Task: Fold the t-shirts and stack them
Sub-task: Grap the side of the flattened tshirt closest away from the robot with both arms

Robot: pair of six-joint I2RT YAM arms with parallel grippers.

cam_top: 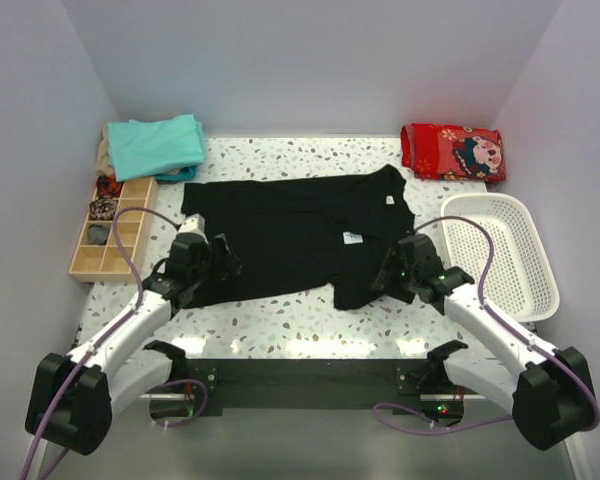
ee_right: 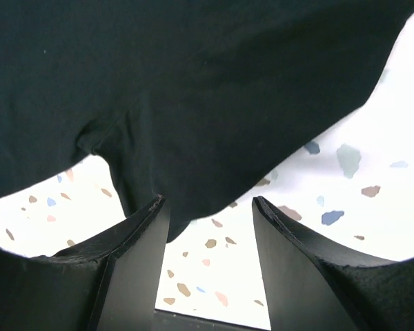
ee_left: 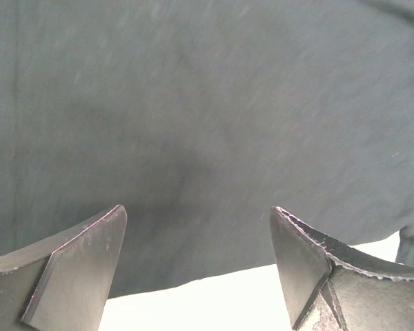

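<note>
free: table (cam_top: 280,320) strip before black t-shirt (cam_top: 280,235) | blocked: organizer (cam_top: 102,273) left, basket (cam_top: 480,199) right

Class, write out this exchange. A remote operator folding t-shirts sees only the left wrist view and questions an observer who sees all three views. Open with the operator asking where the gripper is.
Operator: My left gripper is open over dark cloth. Where on the shirt am I?
Observer: You are at the near left corner of the black t-shirt, which lies spread across the table.
Operator: And the other arm?
Observer: The right gripper is open at the shirt's near right edge. A flap of cloth dips between its fingers, not pinched.
Operator: Any stack started?
Observer: The teal t-shirts lie folded at the far left corner.
</note>
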